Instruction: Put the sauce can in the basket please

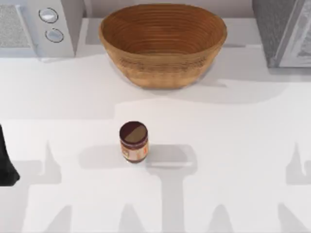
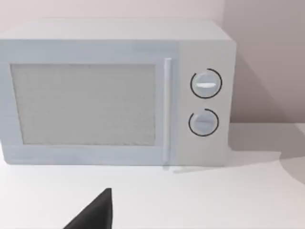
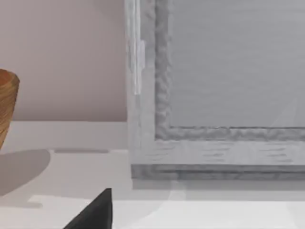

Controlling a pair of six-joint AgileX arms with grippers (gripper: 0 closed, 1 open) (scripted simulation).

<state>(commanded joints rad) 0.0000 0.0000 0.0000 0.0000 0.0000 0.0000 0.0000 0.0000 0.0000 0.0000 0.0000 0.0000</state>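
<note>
With the can [image 1: 133, 141] upright on the desk [image 1: 233, 145] near the basket [image 1: 163, 43], a careless approach might topple it; either pincer's state I cannot tell.

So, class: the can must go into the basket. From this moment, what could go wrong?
1. The sauce can is small and stands upright on the table; an off-centre grasp might tip it.
2. The basket has a high rim, so a low carry might hit it.
3. The microwave stands close beside the basket, crowding the left arm's swing.
</note>
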